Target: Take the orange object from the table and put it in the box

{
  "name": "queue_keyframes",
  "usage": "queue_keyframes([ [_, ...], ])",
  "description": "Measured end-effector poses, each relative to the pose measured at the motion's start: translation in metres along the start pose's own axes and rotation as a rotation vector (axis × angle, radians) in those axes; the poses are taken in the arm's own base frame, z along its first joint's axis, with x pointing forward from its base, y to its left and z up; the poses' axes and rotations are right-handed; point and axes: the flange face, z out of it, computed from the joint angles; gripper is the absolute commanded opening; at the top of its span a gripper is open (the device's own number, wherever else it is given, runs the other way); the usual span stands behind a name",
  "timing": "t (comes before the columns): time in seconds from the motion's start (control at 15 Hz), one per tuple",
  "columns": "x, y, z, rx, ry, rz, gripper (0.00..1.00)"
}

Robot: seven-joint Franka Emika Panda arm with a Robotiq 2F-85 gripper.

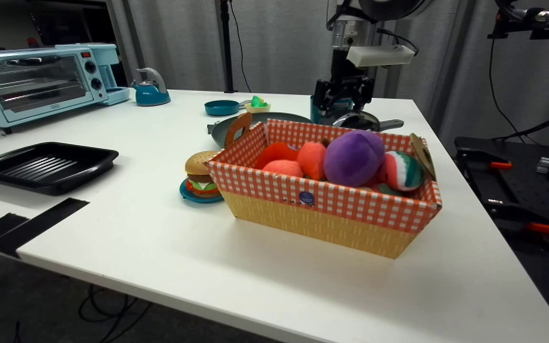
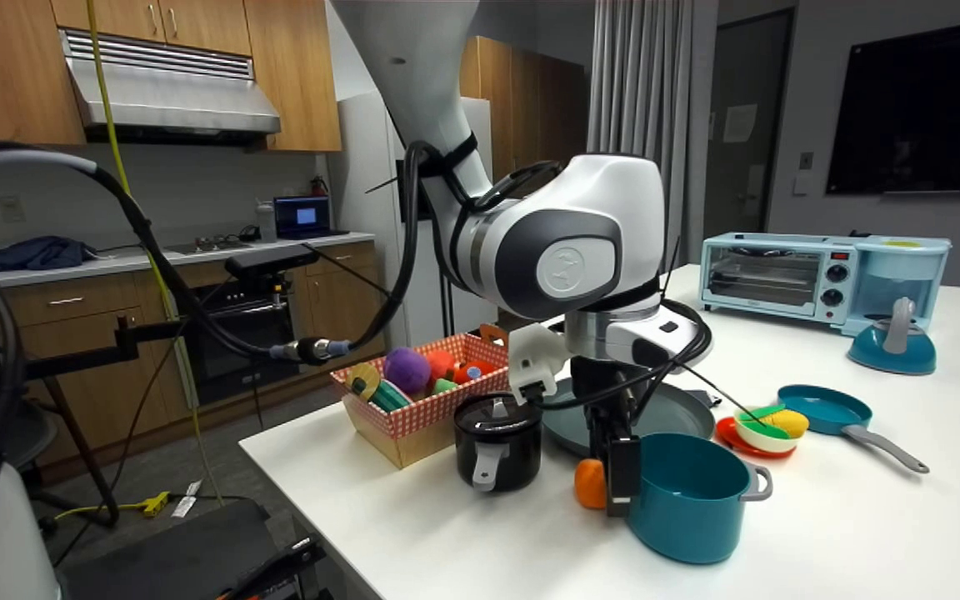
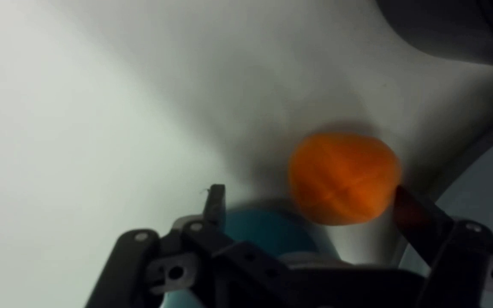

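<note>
One white table [image 2: 547, 558] spreads through both exterior views. Over it, in an exterior view, we see a white robot arm [image 2: 563, 250] at 12 o'clock. A light-blue toaster oven [image 2: 813, 283] stands at 3 o'clock, and a tan box [image 2: 426, 425] with a checkered rim at 7. Between 4 and 5 sits a teal pot [image 2: 688, 525]; at 6, a black lidded pot [image 2: 517, 458]. Low between the two pots we find the gripper [image 3: 307, 191], released, its fingers spread wide in the wrist view. Smallest, the orange ball [image 3: 343, 179] lies on the table between those fingers, nearer the one at its 4 o'clock; whether they touch, we cannot tell.
</note>
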Motion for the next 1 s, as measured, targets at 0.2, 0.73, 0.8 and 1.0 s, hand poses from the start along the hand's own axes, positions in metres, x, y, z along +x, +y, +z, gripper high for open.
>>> queue_keyframes([
  [0.2,0.0043,-0.0010,0.0039,-0.004,0.000,0.002,0.79],
  [0.73,0.0074,0.0019,0.0056,-0.011,0.000,0.008,0.75],
  [0.8,0.0074,0.0020,0.0055,-0.012,0.000,0.009,0.76],
  [1.0,0.0069,0.0027,0.0056,-0.015,0.001,0.010,0.99],
])
